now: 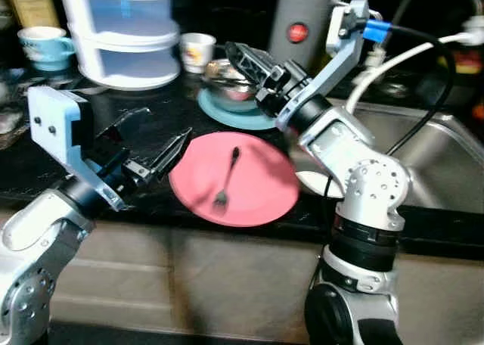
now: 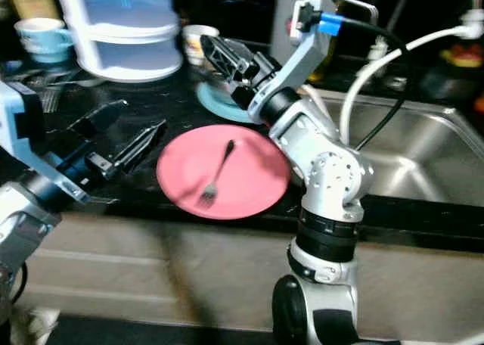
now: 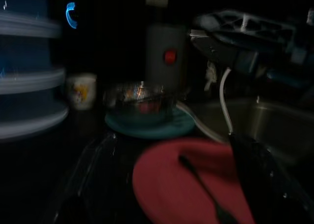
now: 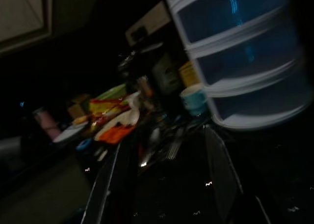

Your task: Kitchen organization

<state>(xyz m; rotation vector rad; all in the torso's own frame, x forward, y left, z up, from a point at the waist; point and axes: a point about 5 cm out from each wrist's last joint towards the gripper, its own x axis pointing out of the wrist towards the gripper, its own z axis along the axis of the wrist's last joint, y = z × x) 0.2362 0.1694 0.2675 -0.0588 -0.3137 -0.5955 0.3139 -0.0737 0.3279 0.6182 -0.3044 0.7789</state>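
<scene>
Just ahead of my left jaws (image 1: pixel 180 144) sat the pink plate (image 1: pixel 257 201) on the dark table (image 1: pixel 151 114), with a fork (image 1: pixel 227 180) lying across its middle. Those jaws had their fingers spread apart, tips almost touching the plate's near rim, gripping nothing. My right jaws (image 1: pixel 240 57) hovered apart and empty above the metal bowl (image 1: pixel 231 84) on the teal plate (image 1: pixel 253 119), beyond the pink one.

The fork looked thin, stiff and light, probably slippery metal lying flat, so I judged a pinch across the slim handle near its middle the best hold. The plate looked rigid and possibly breakable, best taken by its rim.

The fork's long axis ran away from my left jaws' side toward the right jaws, tines at the end nearer the table edge, handle pointing toward the bowl.

Past the right jaws stood a white cup (image 1: pixel 197 51) and stacked drawers (image 1: pixel 121 35); the sink (image 1: pixel 439 156) lay beside my right arm.
</scene>
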